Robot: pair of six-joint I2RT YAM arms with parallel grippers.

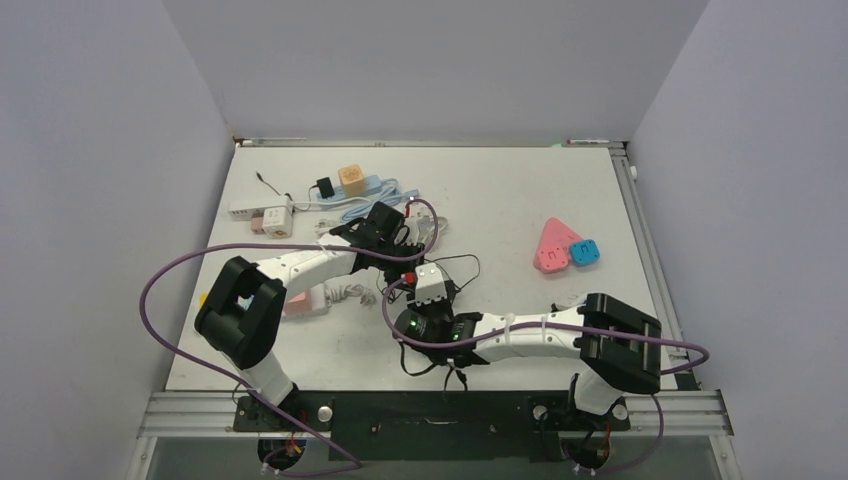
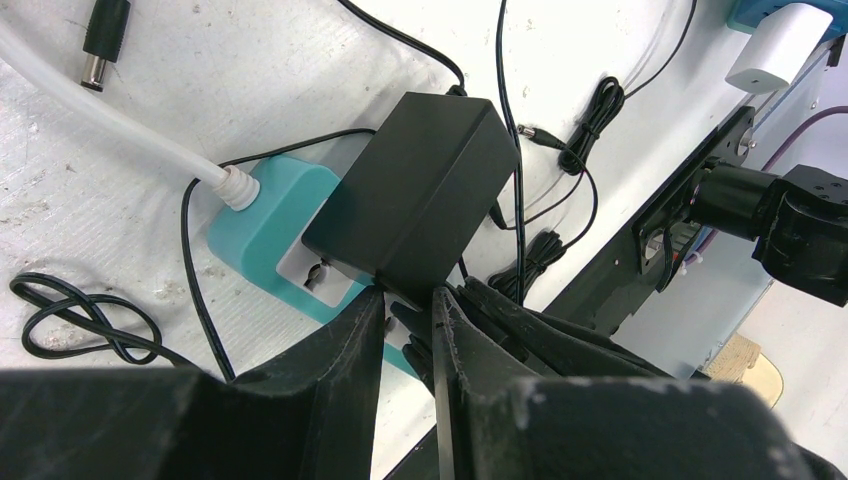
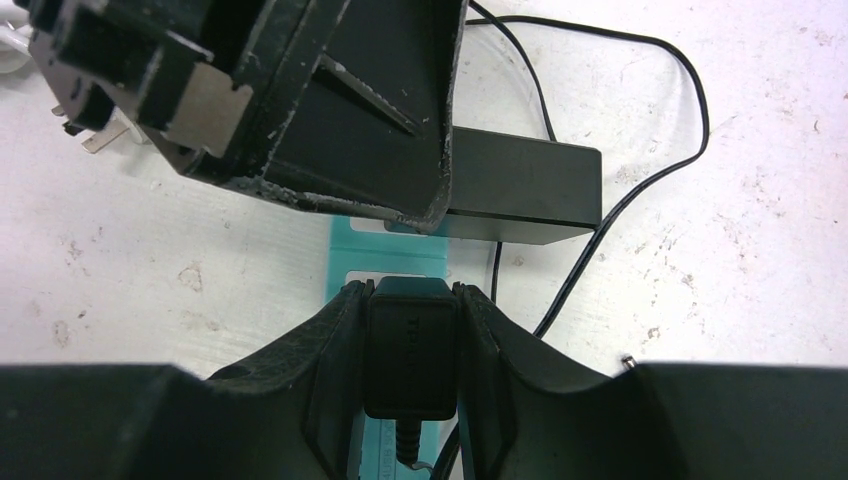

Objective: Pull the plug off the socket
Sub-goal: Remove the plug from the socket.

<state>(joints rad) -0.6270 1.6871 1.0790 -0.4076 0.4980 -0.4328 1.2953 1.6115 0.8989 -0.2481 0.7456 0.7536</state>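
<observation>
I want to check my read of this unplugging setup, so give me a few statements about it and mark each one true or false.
1. The right gripper is shut on a small black plug. True.
2. The strip under that plug is pink. False: it is teal.
3. A big black adapter sits on the strip. True.
4. The left gripper is wide open. False: its fingers are nearly together, at the adapter's lower edge.
5. The thick cable entering the strip is black. False: it is white.
</observation>
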